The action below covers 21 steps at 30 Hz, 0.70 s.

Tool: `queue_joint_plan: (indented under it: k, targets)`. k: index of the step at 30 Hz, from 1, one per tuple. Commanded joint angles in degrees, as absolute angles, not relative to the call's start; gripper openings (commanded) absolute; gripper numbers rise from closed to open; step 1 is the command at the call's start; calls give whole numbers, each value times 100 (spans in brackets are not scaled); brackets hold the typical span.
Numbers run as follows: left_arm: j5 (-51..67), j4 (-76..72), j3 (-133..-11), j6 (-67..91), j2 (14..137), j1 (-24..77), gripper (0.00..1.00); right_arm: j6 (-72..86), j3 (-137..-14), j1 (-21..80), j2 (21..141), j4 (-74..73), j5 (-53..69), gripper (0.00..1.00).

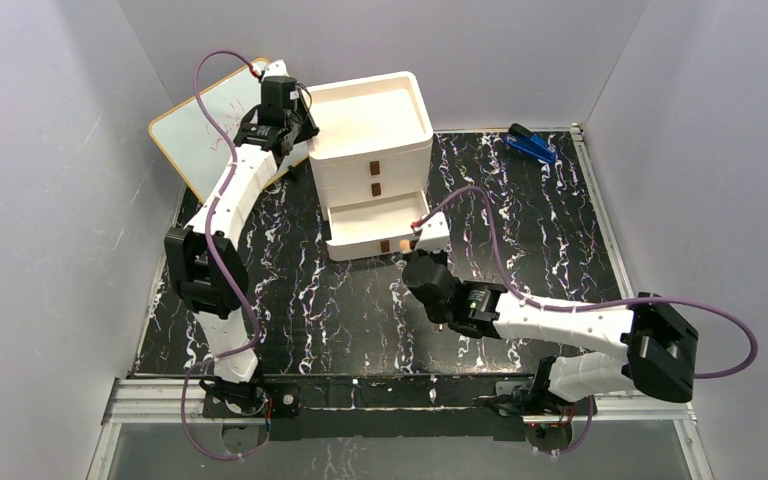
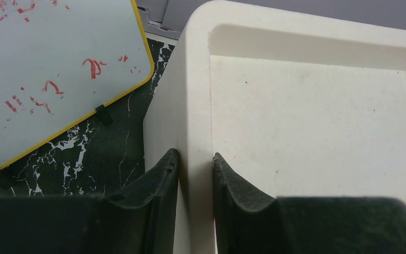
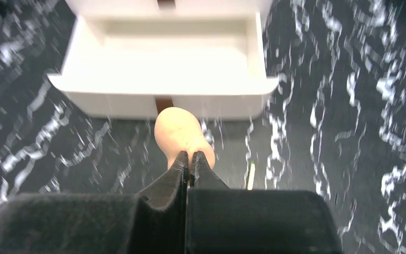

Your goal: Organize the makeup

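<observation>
My right gripper (image 3: 190, 154) is shut on a tan egg-shaped sponge (image 3: 182, 129), pinching its near end almost flat. The sponge (image 1: 403, 246) hangs just in front of the open bottom drawer (image 3: 164, 100) of the white drawer box (image 1: 422, 100); that drawer's inside looks bare. A thin yellow stick (image 3: 250, 176) lies on the black marbled table right of the fingers. My left gripper (image 2: 195, 156) is shut on the left wall of the box's top tray (image 2: 195, 79), one finger outside and one inside. From above, the left gripper (image 1: 298, 135) sits at about the middle of the box's left side. Other makeup is out of view.
A whiteboard (image 1: 205, 135) with red scribbles and a yellow rim leans at the back left, close to the left arm. A blue clip-like object (image 1: 532, 145) lies at the back right. The open drawer (image 1: 375, 228) juts toward the table's middle. Grey walls enclose the table.
</observation>
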<state>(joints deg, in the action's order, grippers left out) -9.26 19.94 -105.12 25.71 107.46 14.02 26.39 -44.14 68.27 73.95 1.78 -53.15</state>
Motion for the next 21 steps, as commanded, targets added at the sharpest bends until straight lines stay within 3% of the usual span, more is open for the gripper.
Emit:
queue_joint_plan:
  k: [1,21]
  targets:
    - [-746,3330,-10116,2698,10649,1417,0,1002,-4990,6807,7473,1351,-5649,1]
    - [-650,3322,-9975,2548,10349,1419,0,817,-6453,4762,10308,2275,-3766,1]
